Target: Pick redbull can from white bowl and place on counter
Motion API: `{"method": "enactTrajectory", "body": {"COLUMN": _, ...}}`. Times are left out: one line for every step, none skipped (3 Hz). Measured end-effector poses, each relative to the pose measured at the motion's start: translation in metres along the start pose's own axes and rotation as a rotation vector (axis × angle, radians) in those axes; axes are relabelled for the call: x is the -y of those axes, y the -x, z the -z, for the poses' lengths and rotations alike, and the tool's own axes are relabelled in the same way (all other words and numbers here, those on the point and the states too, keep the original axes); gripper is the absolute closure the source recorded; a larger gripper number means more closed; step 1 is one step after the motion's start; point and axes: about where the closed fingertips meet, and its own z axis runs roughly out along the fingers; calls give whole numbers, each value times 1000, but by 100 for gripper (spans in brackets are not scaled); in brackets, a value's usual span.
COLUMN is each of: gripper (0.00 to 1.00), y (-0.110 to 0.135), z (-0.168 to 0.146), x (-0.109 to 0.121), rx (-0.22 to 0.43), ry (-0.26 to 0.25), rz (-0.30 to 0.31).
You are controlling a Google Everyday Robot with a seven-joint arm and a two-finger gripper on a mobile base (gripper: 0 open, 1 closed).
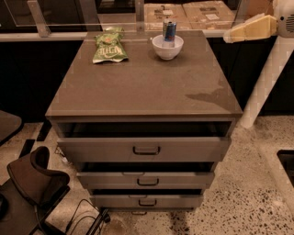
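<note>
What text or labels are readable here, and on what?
Nothing reads clearly.
green snack bag: pale lettering, too blurred.
redbull can, standing in the white bowl: red mark, no legible words.
cardboard boxes behind the counter: labels too small.
gripper, off the counter's right rear: no markings visible.
</note>
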Motion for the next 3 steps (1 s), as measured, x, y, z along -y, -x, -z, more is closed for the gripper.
{"method": "enactTrajectory", "body": {"gripper": 0, "y": 2, "z": -2, "x": 0, "rx": 5, "ry": -2, "rz": 4}}
{"method": "enactTrajectory", "body": {"gripper": 0, "y": 11, "z": -25, "x": 15, "rx": 36, "ry": -11, "rz": -9}}
{"method": "enactTrajectory", "body": {"gripper": 0, "y": 17, "z": -67, "x": 33, "rx": 35, "ry": -56, "rz": -36}}
